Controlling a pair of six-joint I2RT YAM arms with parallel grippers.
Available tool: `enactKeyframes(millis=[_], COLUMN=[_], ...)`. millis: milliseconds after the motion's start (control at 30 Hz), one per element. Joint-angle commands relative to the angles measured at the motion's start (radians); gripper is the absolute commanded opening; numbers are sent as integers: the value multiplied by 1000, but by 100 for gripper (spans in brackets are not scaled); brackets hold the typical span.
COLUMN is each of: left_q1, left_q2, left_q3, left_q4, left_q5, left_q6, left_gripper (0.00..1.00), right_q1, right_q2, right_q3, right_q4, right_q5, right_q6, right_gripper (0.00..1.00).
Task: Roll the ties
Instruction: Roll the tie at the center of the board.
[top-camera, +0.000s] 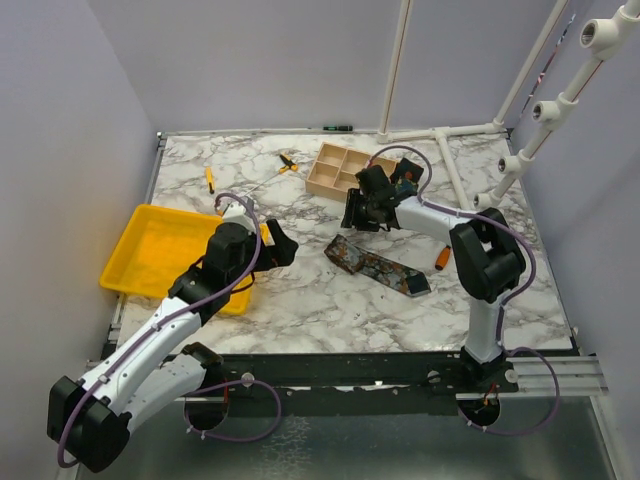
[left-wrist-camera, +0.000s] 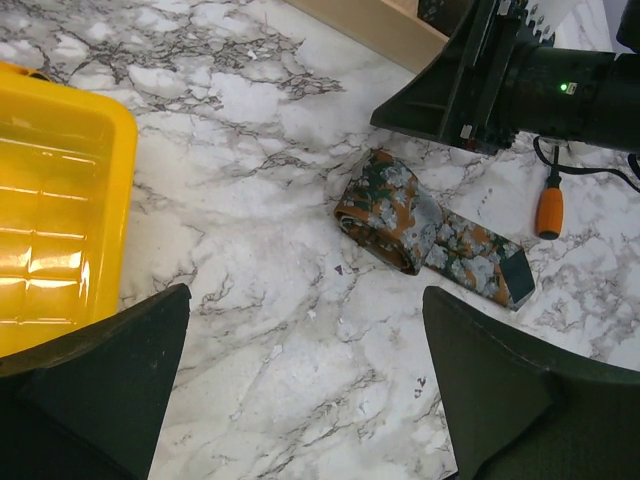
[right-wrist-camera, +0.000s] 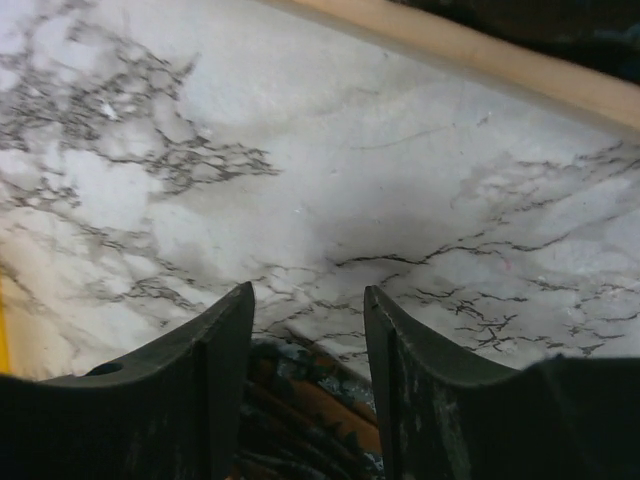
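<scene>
Top external: rust-brown mottled fabric necktie (top-camera: 375, 265) mid-tabletop, mostly rolled; left gripper (top-camera: 283, 243) wide open, right gripper (top-camera: 352, 220) half-open, both empty.

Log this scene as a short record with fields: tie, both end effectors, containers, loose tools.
tie: rust-brown and green patterned fabric necktie, lying on the marble table, one end rolled, the rest flat
left end effector: open, empty, over bare table between the yellow plastic tray and the tie
right end effector: jaws parted, above the tie's rolled end, no grip seen
box: wooden compartment box, far side of table
tools: orange-handled screwdriver beside the tie's flat end
</scene>
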Motion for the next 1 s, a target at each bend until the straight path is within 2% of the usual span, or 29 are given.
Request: enactKeyframes(millis=[0, 100, 300, 767, 967], left_q1=[6, 6, 6, 6, 6], left_q2=[-33, -23, 19, 59, 70], left_q3=[-46, -51, -47, -51, -57], left_q4=[-37, -37, -30, -11, -9], left_q5=[1, 9, 18, 40, 51], left_q6=[-40, -47, -47, -34, -40], left_gripper=[99, 99, 99, 99, 99], right_q1=[-5, -5, -2, 56, 78], right_q2=[50, 77, 86, -44, -94], right_q3=[26, 40, -15, -259, -312], right_q4=[-58, -76, -42, 13, -2], right_q5=[-44, -46, -141, -308, -385], right_q6=[-17, -28, -71, -166, -209], right_gripper=[47, 39, 30, 23, 22])
